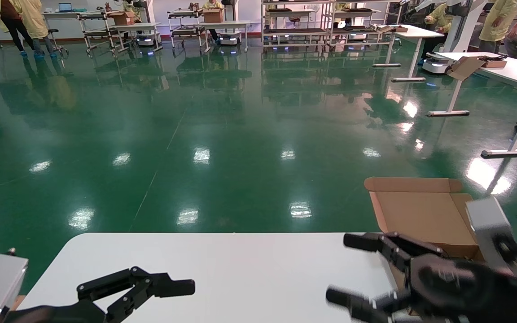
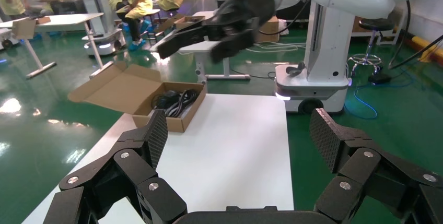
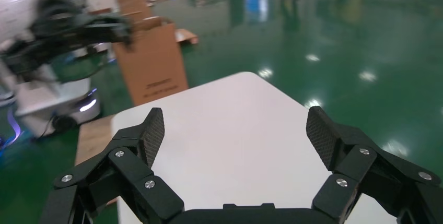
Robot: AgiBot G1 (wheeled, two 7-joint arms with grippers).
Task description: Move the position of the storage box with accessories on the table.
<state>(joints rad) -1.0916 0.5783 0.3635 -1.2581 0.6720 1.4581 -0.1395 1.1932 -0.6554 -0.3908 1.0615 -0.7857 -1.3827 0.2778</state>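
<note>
Right gripper (image 1: pixel 352 269) spread wide above the white table (image 1: pixel 240 269), at about five o'clock in the head view, just beside the storage box (image 1: pixel 420 215) and not touching it. Fingers (image 3: pixel 321 132) well apart in its own wrist view too, with bare tabletop between them. Seen again from the left wrist camera as a dark claw (image 2: pixel 201 38) held in the air over the box (image 2: pixel 172 112).

Left gripper (image 1: pixel 151 287) also open, high over the table's near edge at about seven o'clock, fingers (image 2: pixel 151 138) parted with nothing between them.

Storage box: small, shallow, brown corrugated cardboard, sitting at the table's far right corner, around four o'clock from the head camera. Hinged lid (image 1: pixel 413 185) thrown fully back, pointing off beyond the table edge, plain brown inside. Tray partly hidden behind the right arm in the head view. From the left wrist camera, low walls and a heap of black accessories (image 2: pixel 175 101) inside: coiled cables, with a rounded dark shape among them that cannot be told for sure. No white sheet made out.

Beyond the table, green glossy floor (image 1: pixel 195 134), other white desks (image 1: pixel 501 67) and workers in yellow coats (image 1: pixel 25 22). Large upright brown carton (image 3: pixel 151 62) beside the table in the right wrist view.
</note>
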